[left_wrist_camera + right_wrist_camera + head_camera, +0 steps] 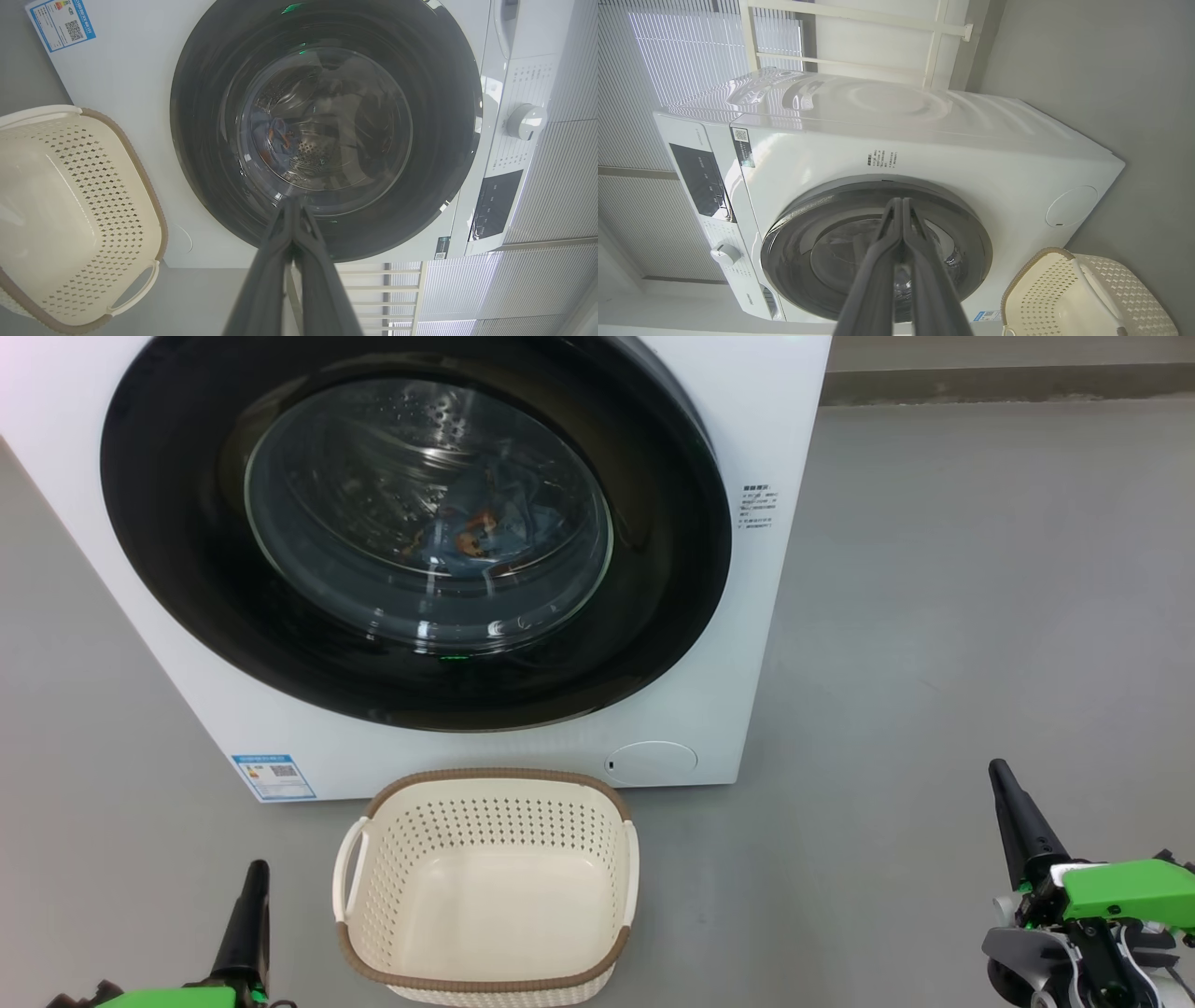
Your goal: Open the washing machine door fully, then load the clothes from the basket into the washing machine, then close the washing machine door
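Black and pressed together, the fingers of the left pincer (256, 873) point up from the lower left, holding nothing, just left of the basket (495, 773). The cream basket stands on the grey floor (934, 616) right in front of the washing machine (775, 429), and its smooth bottom is bare. Above it, the washing machine door (168, 523) lies flat against the white front, with no gap visible at its glossy ring in the head view or in either wrist view. Behind the bulging glass the clothes (476, 537) lie in the steel drum, a blue heap with orange print. At the lower right, the right pincer (1002, 775) is also closed on nothing, well apart from the machine.

By this, all three steps look done: door shut, load inside. The next move seems to call for little beyond confirming the latch has caught, which the glass and ring do not reveal, perhaps with a light press on the ring's free edge.
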### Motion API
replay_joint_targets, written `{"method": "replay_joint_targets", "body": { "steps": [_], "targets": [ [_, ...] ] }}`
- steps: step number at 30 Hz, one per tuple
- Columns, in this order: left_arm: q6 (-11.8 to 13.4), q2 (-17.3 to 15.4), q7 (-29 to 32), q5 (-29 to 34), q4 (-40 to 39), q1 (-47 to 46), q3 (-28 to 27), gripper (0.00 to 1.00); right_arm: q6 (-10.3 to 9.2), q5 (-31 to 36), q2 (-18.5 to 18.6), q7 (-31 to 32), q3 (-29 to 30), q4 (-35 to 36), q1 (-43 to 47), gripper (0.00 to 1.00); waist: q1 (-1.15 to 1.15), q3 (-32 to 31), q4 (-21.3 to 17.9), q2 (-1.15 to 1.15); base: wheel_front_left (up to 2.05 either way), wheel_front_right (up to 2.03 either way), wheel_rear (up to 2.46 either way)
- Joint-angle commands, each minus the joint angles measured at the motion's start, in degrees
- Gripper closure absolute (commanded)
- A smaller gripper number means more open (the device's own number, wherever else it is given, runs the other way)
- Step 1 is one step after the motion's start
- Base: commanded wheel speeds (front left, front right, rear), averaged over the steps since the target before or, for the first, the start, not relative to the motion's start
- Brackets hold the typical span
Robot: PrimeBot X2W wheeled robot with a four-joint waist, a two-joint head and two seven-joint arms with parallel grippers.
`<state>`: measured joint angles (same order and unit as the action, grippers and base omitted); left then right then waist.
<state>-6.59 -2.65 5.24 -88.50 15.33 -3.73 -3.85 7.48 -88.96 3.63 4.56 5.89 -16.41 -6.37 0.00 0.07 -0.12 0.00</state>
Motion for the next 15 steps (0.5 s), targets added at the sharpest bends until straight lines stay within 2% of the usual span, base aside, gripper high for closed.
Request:
{"method": "replay_joint_targets", "body": {
  "steps": [1,15],
  "targets": [
    [-0.7,-0.6,0.6,-1.7,-0.9,-2.7,-2.1,1.0,0.03,-1.5,0.1,0.7,-0.6,1.9,-0.3,1.0,0.0,0.0,0.0,0.0,0.0,0.0,0.0],
    [-0.9,-0.2,1.3,-3.6,-0.8,-2.9,-2.8,1.0,0.01,-3.6,-0.3,1.5,0.1,2.1,-0.2,1.0,0.0,0.0,0.1,0.0,0.0,0.0,0.0]
  ]
}}
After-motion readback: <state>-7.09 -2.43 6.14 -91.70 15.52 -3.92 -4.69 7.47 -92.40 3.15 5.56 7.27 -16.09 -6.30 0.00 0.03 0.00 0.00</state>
